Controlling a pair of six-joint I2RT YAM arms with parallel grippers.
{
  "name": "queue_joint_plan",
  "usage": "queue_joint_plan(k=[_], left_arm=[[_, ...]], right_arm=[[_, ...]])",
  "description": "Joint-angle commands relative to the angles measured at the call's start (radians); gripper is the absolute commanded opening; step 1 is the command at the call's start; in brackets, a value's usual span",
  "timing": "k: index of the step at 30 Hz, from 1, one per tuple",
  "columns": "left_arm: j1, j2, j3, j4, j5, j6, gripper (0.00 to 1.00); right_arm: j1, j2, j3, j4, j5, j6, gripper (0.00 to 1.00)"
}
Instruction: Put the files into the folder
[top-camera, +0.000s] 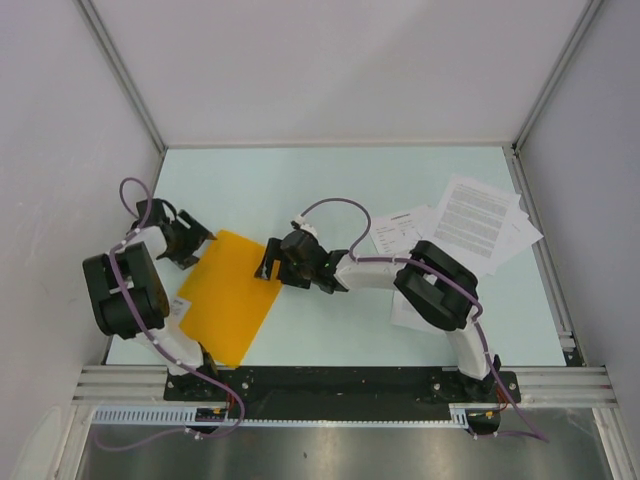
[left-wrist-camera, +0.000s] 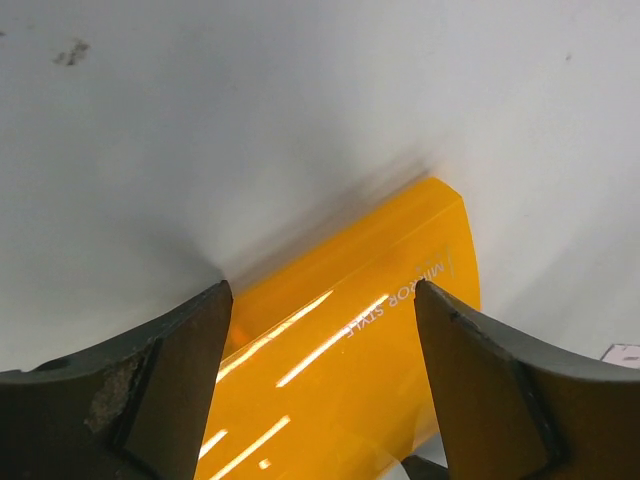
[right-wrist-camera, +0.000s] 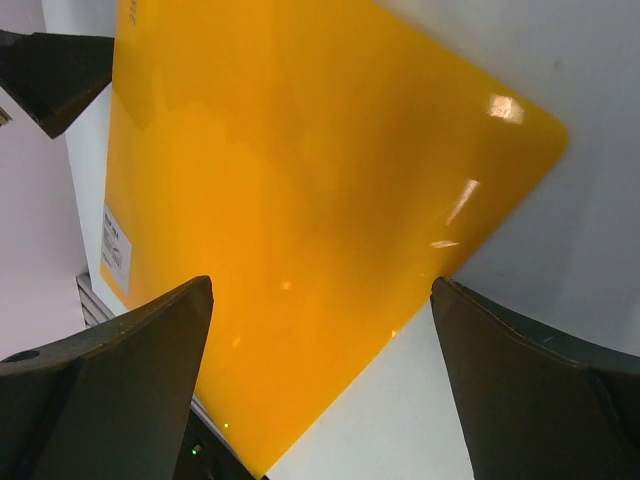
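Orange-yellow folder (top-camera: 232, 295) flat on the table (top-camera: 330, 190), left of centre toward the near side; small white label (right-wrist-camera: 115, 250) by one corner. Seemingly closed; nothing visible inside. Files (top-camera: 470, 225) in a loose, overlapping fan at far right, well apart from the folder, none yet in it. Left gripper (top-camera: 196, 248) at the folder's far-left corner, jaws spread wide to either side of it, gripping nothing. Right gripper (top-camera: 268, 262) over the folder's right edge, jaws likewise wide and empty. Likely handling: folder light, thin, glossy and slippery, apt to bend if raised by one corner; best taken at a cover's edge, other arm pinning. Sheets limp, prone to sliding apart; best pinched at a free corner.
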Motion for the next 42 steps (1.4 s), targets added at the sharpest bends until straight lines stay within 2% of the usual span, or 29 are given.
queue_joint_plan(k=[1, 9, 11, 14, 16, 19, 22, 23, 28, 31, 32, 33, 35, 36, 38, 41, 42], left_arm=[[-0.061, 0.041, -0.091, -0.011, 0.101, -0.099, 0.80], [-0.176, 0.096, -0.065, 0.037, 0.115, -0.159, 0.80], [-0.207, 0.111, -0.065, 0.071, 0.130, -0.178, 0.80], [-0.248, 0.145, -0.040, 0.082, 0.155, -0.185, 0.80], [-0.264, 0.145, -0.019, 0.079, 0.171, -0.176, 0.82], [-0.276, 0.103, 0.004, 0.046, 0.165, -0.140, 0.85], [-0.276, 0.050, 0.011, 0.007, 0.167, -0.092, 0.88], [-0.276, 0.012, 0.012, -0.010, 0.147, -0.052, 0.89], [-0.276, -0.154, 0.011, -0.154, -0.029, 0.086, 0.99], [-0.291, -0.314, 0.000, -0.236, -0.147, 0.138, 1.00], [-0.307, -0.359, -0.008, -0.253, -0.180, 0.146, 1.00], [-0.329, -0.452, -0.028, -0.282, -0.247, 0.143, 1.00], [-0.403, -0.538, -0.080, -0.302, -0.285, 0.100, 1.00], [-0.420, -0.635, -0.107, -0.297, -0.284, 0.082, 0.99], [-0.443, -0.723, -0.207, -0.252, -0.226, 0.040, 1.00], [-0.443, -0.794, -0.262, -0.181, -0.226, 0.031, 1.00], [-0.443, -0.786, -0.258, -0.178, -0.229, 0.037, 0.99]], right_arm=[[-0.044, 0.051, 0.004, 0.041, 0.064, 0.012, 0.96], [-0.150, 0.109, 0.004, 0.187, -0.005, -0.043, 0.96], [-0.193, 0.126, 0.012, 0.227, -0.073, -0.050, 1.00], [-0.242, 0.142, 0.053, 0.230, -0.122, -0.101, 1.00], [-0.262, 0.139, 0.081, 0.187, -0.125, -0.145, 1.00], [-0.296, 0.103, 0.144, 0.033, -0.119, -0.240, 1.00], [-0.334, 0.054, 0.205, -0.194, -0.104, -0.316, 1.00], [-0.341, 0.036, 0.211, -0.289, -0.084, -0.334, 1.00], [-0.319, -0.148, 0.195, -0.507, 0.033, -0.438, 1.00], [-0.312, -0.226, 0.132, -0.560, -0.002, -0.423, 1.00], [-0.309, -0.242, 0.109, -0.563, -0.056, -0.419, 1.00], [-0.304, -0.263, 0.080, -0.560, -0.074, -0.411, 1.00], [-0.270, -0.326, -0.017, -0.510, -0.105, -0.370, 1.00], [-0.247, -0.346, -0.048, -0.484, -0.107, -0.351, 1.00], [-0.171, -0.403, -0.141, -0.398, -0.076, -0.264, 1.00], [-0.077, -0.455, -0.242, -0.226, -0.050, -0.138, 1.00], [-0.057, -0.463, -0.323, -0.163, -0.055, -0.019, 1.00]])
